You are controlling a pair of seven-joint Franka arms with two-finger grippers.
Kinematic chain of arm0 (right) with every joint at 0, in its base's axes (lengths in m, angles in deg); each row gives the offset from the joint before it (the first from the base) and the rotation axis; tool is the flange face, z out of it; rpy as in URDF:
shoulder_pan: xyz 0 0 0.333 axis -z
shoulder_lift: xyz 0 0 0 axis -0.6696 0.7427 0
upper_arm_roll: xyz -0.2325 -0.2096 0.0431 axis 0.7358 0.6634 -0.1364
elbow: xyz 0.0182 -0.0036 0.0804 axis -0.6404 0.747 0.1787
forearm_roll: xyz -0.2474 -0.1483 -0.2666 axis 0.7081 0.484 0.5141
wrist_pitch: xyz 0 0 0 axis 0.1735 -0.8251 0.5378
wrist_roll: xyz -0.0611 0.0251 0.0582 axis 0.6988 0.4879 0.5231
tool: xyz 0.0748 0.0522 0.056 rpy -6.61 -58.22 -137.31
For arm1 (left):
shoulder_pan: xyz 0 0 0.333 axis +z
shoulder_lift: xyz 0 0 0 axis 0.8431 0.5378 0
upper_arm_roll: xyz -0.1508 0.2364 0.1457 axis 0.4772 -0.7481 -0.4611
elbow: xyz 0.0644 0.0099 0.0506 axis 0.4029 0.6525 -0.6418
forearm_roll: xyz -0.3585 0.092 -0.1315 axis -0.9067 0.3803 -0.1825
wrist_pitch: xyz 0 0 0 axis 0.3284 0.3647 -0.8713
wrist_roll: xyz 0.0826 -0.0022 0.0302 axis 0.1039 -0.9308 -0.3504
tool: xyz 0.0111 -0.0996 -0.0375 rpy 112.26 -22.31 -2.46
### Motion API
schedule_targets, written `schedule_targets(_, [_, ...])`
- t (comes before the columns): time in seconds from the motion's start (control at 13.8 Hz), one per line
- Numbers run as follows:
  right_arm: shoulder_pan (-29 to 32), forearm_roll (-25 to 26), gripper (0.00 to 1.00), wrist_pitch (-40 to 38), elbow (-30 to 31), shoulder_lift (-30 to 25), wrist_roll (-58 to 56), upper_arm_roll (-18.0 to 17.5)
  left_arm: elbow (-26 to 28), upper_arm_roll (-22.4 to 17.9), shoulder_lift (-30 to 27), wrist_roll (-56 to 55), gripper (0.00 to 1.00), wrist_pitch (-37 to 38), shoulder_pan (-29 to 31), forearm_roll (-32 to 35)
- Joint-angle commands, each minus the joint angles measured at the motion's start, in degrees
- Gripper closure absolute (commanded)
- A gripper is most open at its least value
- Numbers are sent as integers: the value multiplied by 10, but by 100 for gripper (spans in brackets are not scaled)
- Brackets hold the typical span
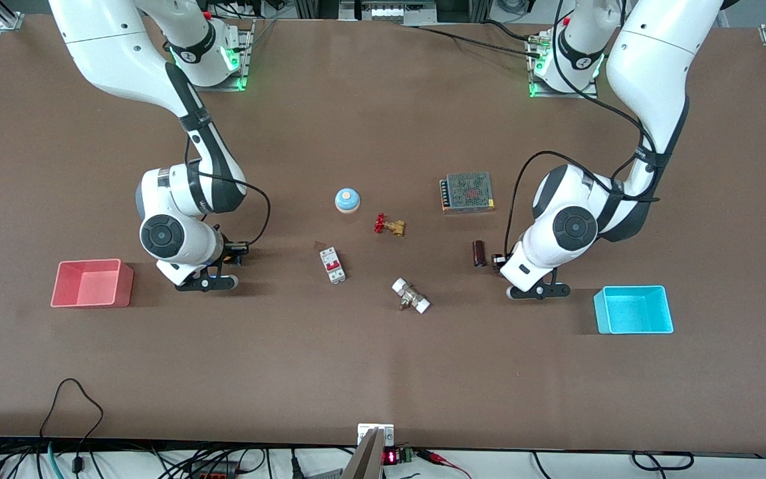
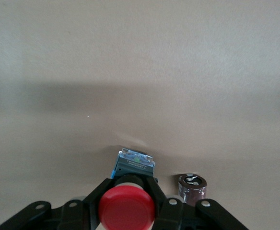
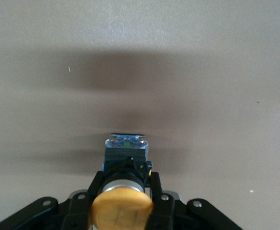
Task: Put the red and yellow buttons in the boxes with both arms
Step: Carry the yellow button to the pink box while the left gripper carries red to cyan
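Observation:
My left gripper [image 2: 133, 179] is shut on the neck of the red button [image 2: 127, 207], whose dark base with a blue edge points at the table. In the front view this gripper [image 1: 498, 259] is low over the table, toward the left arm's end, beside a dark cylinder. My right gripper [image 3: 126, 175] is shut on the orange-yellow button [image 3: 122, 211] in the same way. In the front view it [image 1: 237, 253] is low over the table beside the pink-red box [image 1: 90, 285]. The cyan box [image 1: 634, 309] stands near the left gripper. Both boxes are empty.
A dark cylinder [image 1: 479, 253] stands right beside the left gripper and shows in the left wrist view [image 2: 192, 188]. Mid-table lie a blue-domed bell [image 1: 348, 199], a red-handled brass valve [image 1: 389, 225], a white breaker [image 1: 333, 265], a silvery fitting [image 1: 411, 296] with white ends and a grey mesh-topped box [image 1: 467, 191].

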Motion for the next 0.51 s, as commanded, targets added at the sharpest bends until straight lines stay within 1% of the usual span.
schedule_targets(0.0, [4,-8,80,-27,-18,-15,1,1,-2,-4,-40,-2,87,25,14,10])
schedule_targets(0.22, [11,-11,81,-51,-59,-38,-2,9,-34,-6,-43,19,87,30,40,10])
schedule_targets(0.36, [25,-1,81,-81,-86,-52,-22,41,-54,-7,-44,57,87,40,74,12])
schedule_targets(0.44, [35,-2,81,-86,-87,-59,-58,64,-69,-6,-43,87,87,55,89,12])
